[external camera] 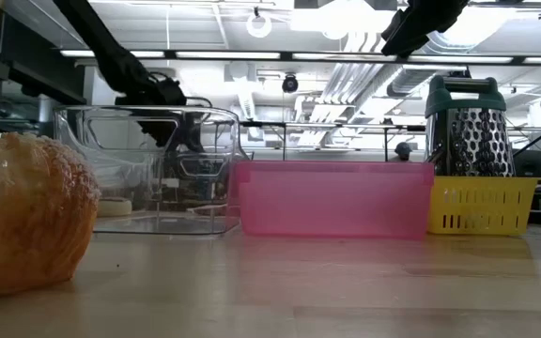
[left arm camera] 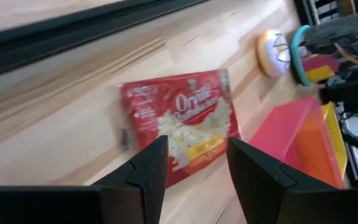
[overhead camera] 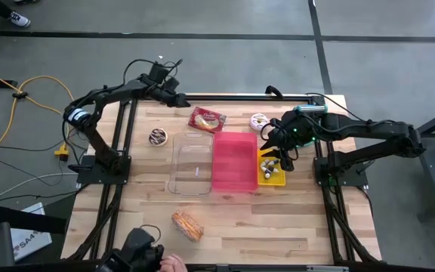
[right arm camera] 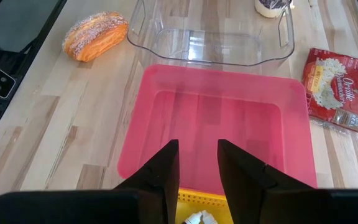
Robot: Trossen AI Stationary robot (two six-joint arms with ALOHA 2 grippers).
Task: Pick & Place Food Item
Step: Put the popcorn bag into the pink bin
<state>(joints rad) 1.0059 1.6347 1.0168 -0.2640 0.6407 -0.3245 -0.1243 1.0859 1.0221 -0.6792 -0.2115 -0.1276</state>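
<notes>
I have two arms over the tabletop (overhead camera: pixel 278 219). In the middle sit a clear box (overhead camera: pixel 191 162) and a pink box (overhead camera: pixel 235 161), side by side and touching. I think they are there so food can be dropped in. A small yellow basket (overhead camera: pixel 272 170) sits at 3 o'clock from the pink box, with something small and pale in it that I cannot make out.

The food is spread around the boxes. The red popcorn bag (overhead camera: pixel 206 119) lies flat at 12 o'clock from the boxes. A white round thing (overhead camera: pixel 259 120) lies at 3 o'clock from the bag. A small dark cup (overhead camera: pixel 158 137) sits at 10 o'clock from the clear box. The sugary pastry (overhead camera: pixel 187 224) lies well apart at 6 o'clock. All the food is laid out loose, so I can grab any piece from above.

My left gripper (left arm camera: pixel 196 163) hangs near the popcorn bag, at about 10 o'clock from it. Its fingers (left arm camera: pixel 149 171) are spread a little, with a gap between them. It holds nothing and is not touching the bag. I think I am lining it up to pick that bag.

My right gripper (right arm camera: pixel 197 165) hangs above the yellow basket, looking over the pink box. Its fingers are a small way apart and hold nothing. It just waits there.
</notes>
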